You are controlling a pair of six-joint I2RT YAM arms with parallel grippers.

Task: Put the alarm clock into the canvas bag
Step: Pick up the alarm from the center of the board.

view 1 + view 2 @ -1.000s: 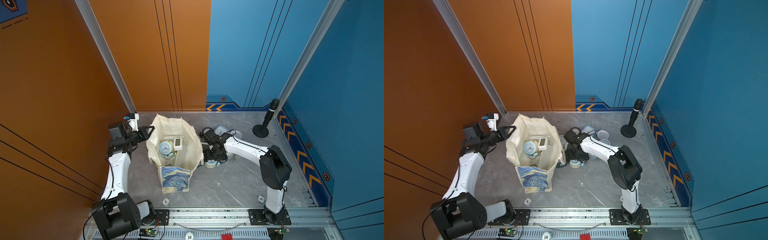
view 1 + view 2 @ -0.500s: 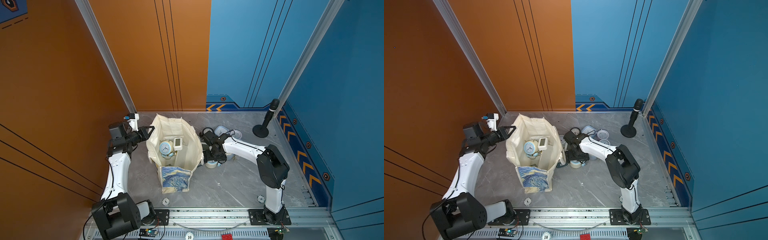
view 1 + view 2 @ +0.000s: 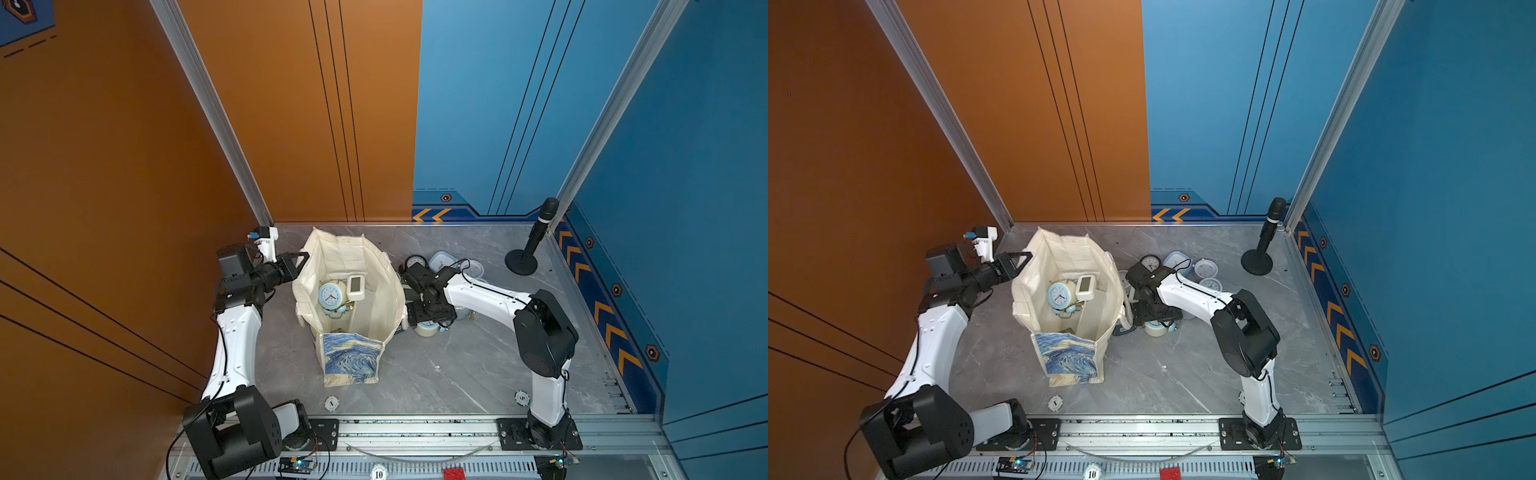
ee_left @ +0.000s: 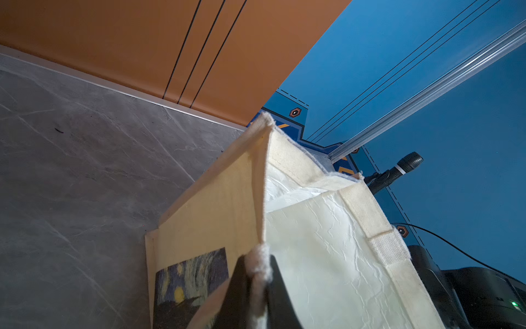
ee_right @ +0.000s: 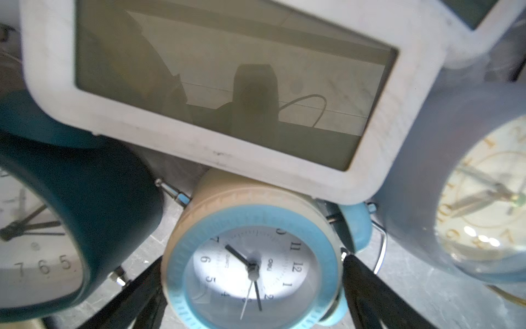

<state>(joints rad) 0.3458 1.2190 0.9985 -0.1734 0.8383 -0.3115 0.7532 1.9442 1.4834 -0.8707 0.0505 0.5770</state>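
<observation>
**Left fingers [image 4: 280, 293] pinch the canvas bag [image 4: 213, 216]; right fingers [image 5: 367, 293] straddle an alarm clock [image 5: 250, 273] outside it**

In the left wrist view the left fingers are closed narrow on the frayed top hem of the canvas bag. They grip at a corner of its mouth, with the cloth squeezed between them. In a top view they meet the rim on the bag's side toward the counter's [image 3: 457, 365] left edge. The bag stands upright there with its mouth open and its painted end panel facing the front edge.

The right fingers are spread wide, one on each side of the alarm clock. It is a round cream clock with a light-blue ring around a white dial. Whether the fingers touch its body cannot be told. The clock lies on the counter outside the bag, just beside the bag wall that faces the right edge.

In the right wrist view a white rectangular clock [image 5: 227, 94] overlaps the alarm clock's body. A dark teal clock [image 5: 85, 205] sits close on one side and a pale blue clock [image 5: 469, 199] with gold numerals on the other.

Inside the bag, a top view shows a blue-faced clock [image 3: 331, 294] touching a small white screen clock [image 3: 356, 287].

A black microphone stand [image 3: 536, 237] rises near the counter's back right corner, well apart from the clocks.
</observation>
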